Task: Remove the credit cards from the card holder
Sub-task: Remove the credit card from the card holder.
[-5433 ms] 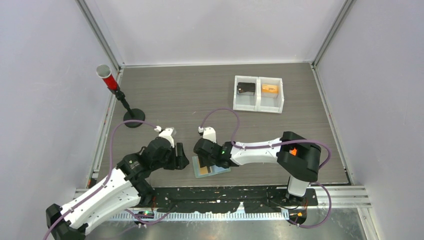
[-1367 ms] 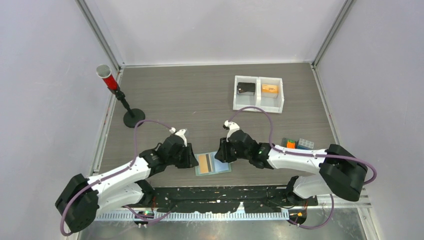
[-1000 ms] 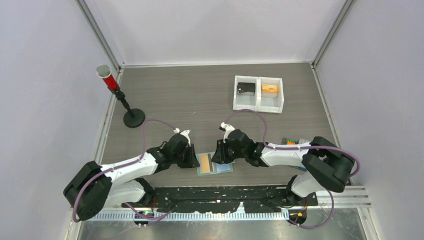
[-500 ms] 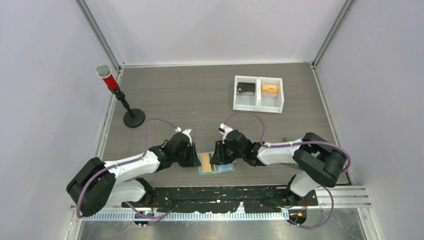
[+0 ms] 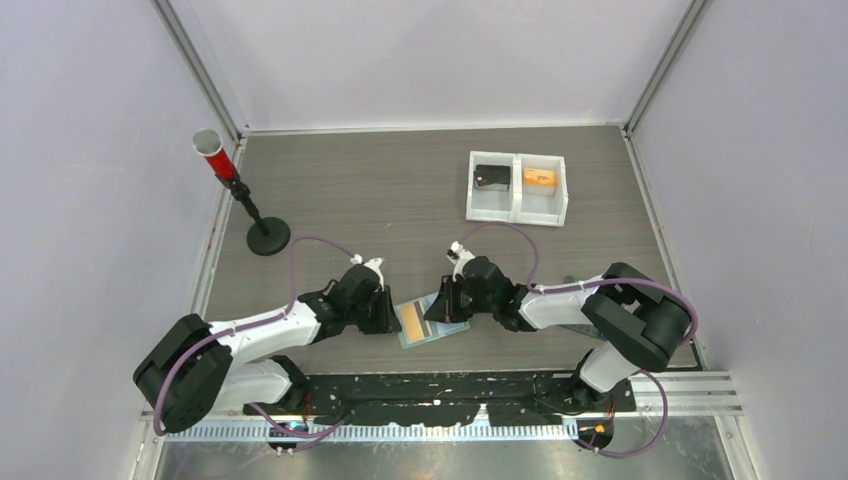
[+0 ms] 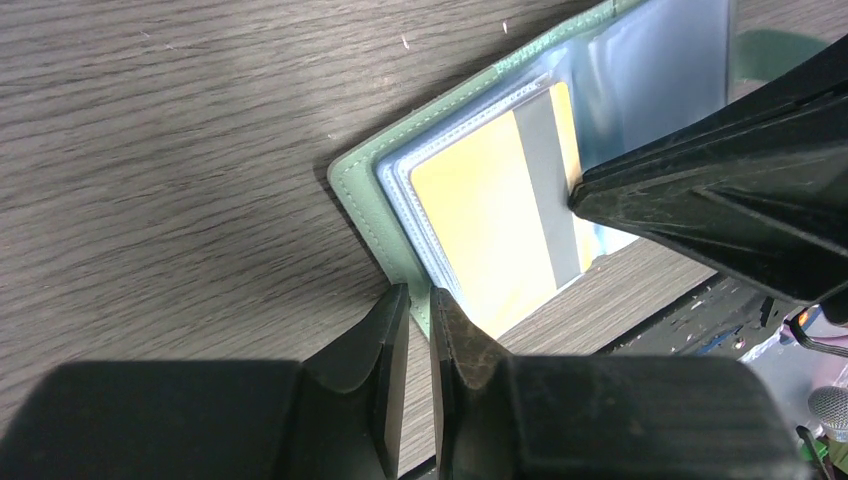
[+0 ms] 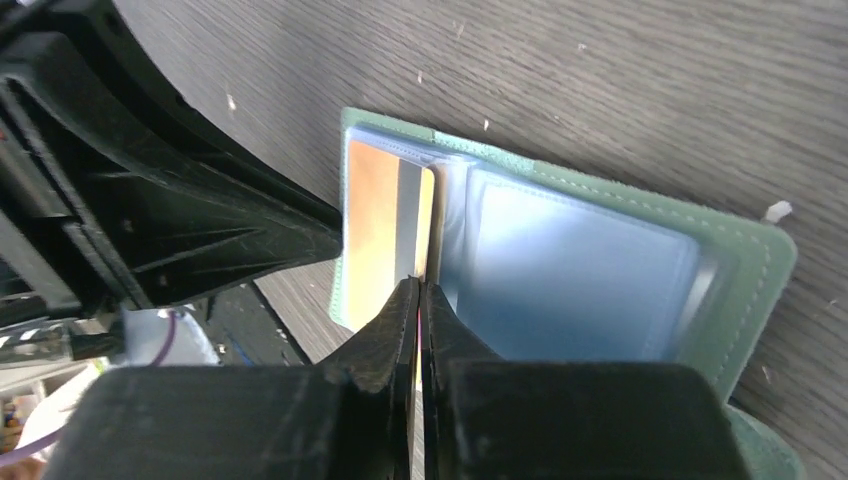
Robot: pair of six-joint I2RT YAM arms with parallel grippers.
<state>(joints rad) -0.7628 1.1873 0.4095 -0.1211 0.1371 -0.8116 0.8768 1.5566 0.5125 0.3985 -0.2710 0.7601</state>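
The wood counter (image 5: 400, 200) carries the open green card holder (image 7: 745, 290) at 6 o'clock, near the front edge. The left tool (image 6: 418, 295) pinches its 9 o'clock edge. From 3 o'clock, the right tool (image 7: 420, 285) is clamped on the orange card (image 6: 470, 230).

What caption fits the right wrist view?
Right gripper shut on the edge of the flat orange-tan credit card inside the open sage-green bifold card holder.

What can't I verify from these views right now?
Blue-grey pocket contents: right wrist view, cloudy sleeve hides any card.
Card holder far half: left wrist view, right gripper blocks it.
Tray items: top view, too small.
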